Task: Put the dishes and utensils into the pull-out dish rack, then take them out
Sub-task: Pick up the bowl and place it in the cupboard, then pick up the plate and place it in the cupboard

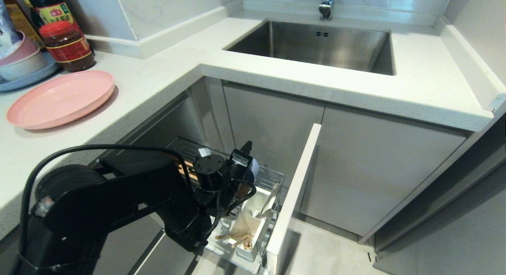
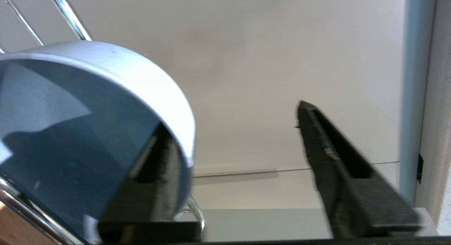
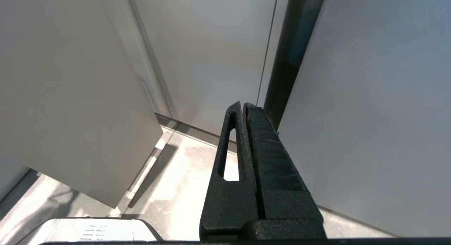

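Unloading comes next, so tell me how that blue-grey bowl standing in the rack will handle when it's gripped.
The blue-grey bowl looks thin-walled and matte, so probably light and not slippery. It stands on edge among the rack's chrome wires, so it may roll or tip if nudged. One finger of the open left gripper sits inside its rim.

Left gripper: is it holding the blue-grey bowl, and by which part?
Nothing is held: the left gripper stands open, one finger inside the bowl, by its rim, the other apart.

The robot's black arm
A thick black cable (image 1: 99,148) loops over it; the left gripper (image 2: 239,157) has long, flat black fingers (image 2: 338,160)
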{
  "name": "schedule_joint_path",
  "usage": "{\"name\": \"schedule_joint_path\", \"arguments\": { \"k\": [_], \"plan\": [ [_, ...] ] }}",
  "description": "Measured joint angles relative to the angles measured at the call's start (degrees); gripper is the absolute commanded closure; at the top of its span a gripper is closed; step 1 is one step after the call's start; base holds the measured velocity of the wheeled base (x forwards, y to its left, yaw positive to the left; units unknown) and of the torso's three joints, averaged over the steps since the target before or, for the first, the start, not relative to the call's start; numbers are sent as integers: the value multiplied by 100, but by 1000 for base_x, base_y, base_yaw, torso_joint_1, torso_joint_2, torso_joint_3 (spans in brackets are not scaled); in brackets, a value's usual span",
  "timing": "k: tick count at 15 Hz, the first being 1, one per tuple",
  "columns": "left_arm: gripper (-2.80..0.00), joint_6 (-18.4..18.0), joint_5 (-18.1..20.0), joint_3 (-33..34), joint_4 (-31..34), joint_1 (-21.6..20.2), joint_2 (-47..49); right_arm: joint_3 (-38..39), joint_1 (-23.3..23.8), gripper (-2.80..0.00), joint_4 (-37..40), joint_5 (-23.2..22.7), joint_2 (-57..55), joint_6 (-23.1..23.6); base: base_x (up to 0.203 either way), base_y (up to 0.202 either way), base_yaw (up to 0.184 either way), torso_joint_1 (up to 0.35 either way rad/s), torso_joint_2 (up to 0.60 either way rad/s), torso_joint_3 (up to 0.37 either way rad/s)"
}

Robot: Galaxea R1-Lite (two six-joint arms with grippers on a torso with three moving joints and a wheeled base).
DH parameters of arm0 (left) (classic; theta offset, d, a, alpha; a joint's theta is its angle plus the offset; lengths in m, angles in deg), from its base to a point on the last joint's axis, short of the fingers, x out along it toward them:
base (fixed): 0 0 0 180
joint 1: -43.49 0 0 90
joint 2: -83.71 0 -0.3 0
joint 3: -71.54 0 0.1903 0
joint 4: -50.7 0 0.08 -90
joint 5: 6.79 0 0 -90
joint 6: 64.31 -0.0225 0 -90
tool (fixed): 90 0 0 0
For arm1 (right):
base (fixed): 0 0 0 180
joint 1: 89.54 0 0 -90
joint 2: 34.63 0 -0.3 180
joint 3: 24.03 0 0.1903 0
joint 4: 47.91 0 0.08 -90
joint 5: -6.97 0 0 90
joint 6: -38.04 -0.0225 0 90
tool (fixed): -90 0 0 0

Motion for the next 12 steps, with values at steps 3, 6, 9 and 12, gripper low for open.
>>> {"name": "schedule_joint_path", "arguments": {
  "k": [3,6,9,12],
  "plan": [
    [-280,-140,-151,15,460,79,-220,0,0,0,0,0,0,0,0,0,0,0,0,0],
    [-280,-428,-294,2,1170,193,-604,0,0,0,0,1,0,0,0,0,0,0,0,0],
    [-280,-894,-546,-95,1907,291,-947,0,0,0,0,0,0,0,0,0,0,0,0,0],
    [-280,-1210,-589,-169,2810,350,-1171,0,0,0,0,2,0,0,0,0,0,0,0,0]
  ]
}}
